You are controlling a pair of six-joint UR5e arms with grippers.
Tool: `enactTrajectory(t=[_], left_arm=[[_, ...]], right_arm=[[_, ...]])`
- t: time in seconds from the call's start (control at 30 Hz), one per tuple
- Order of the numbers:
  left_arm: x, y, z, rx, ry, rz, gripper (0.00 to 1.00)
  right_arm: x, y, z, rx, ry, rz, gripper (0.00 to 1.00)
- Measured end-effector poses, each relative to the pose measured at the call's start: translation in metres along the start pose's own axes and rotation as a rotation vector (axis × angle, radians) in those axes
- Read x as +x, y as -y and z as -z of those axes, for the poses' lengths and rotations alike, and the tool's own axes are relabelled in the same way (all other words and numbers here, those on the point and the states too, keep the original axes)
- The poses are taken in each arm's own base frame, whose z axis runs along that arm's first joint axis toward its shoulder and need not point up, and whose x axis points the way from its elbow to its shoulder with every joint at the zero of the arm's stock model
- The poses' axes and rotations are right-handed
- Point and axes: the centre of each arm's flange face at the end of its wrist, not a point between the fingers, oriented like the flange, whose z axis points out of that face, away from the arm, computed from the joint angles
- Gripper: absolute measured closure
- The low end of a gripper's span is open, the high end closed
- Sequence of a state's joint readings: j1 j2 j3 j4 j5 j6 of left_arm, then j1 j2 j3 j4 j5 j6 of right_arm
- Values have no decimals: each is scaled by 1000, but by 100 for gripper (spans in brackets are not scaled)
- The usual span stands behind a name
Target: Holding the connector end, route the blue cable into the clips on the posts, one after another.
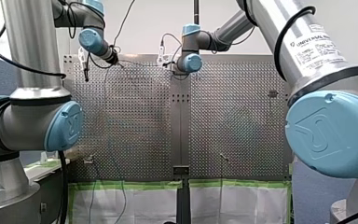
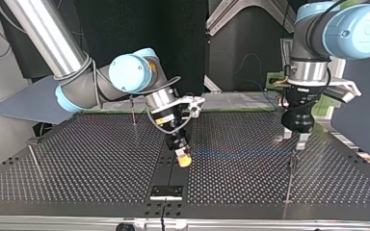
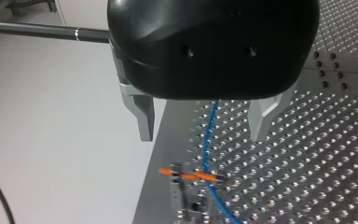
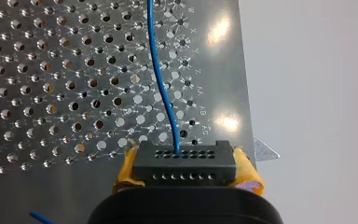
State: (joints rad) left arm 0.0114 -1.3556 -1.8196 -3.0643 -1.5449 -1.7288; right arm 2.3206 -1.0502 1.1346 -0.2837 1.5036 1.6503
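A: Where's the blue cable (image 2: 241, 153)?
B: Strung low over the desk (image 2: 77, 159). In the top view its long axis runs straight across. The connector (image 4: 185, 163) end is at mid-desk, and past the post at that view's right, the cable runs on and off the desk's back edge.
A: Who has the connector?
B: The right arm's fingers (image 4: 126, 170). Yellow pads are clamped on both short sides of the black block. The cable exits its face and runs straight ahead of them over the perforated plate.
A: Left arm?
B: The left arm's fingers (image 3: 142, 116) stand wide, holding nothing, above the post. The cable passes between them without touching either, then crosses the orange clip (image 3: 191, 176) on the post. Can't tell whether it's seated or just lying across.
A: What does the next move hinge on?
B: My read: the cable leads away from the right fingers toward the left arm's side, so it's anchored there and free at the connector. The right arm is the only one on the cable. It's also nearer the other posts: second post (image 2: 33, 156) at the top view's left edge, third post (image 2: 133, 111) at the back, beside its wrist. Swinging the connector that way would pivot the cable about the orange clip. The clips on those two posts are too small to make out.
A: Risk?
B: Probably pulling the cable out of the orange clip, if it isn't seated.
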Motion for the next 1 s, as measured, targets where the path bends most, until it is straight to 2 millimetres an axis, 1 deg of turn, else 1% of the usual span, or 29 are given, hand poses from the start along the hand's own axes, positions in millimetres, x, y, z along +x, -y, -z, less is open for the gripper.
enactTrajectory(t=[0.2, 0.73, 1.0], left_arm=[[-5, 0, 0, -11, 11, -2, 0], [-8, 0, 1, -47, 23, -34, 0], [-7, 3, 1, -47, 17, -55, 0]], right_arm=[[0, 0, 0, -1, 0, 0, 100], [0, 0, 0, 0, 1, -1, 100], [-1, 0, 0, 0, 3, -2, 100]])
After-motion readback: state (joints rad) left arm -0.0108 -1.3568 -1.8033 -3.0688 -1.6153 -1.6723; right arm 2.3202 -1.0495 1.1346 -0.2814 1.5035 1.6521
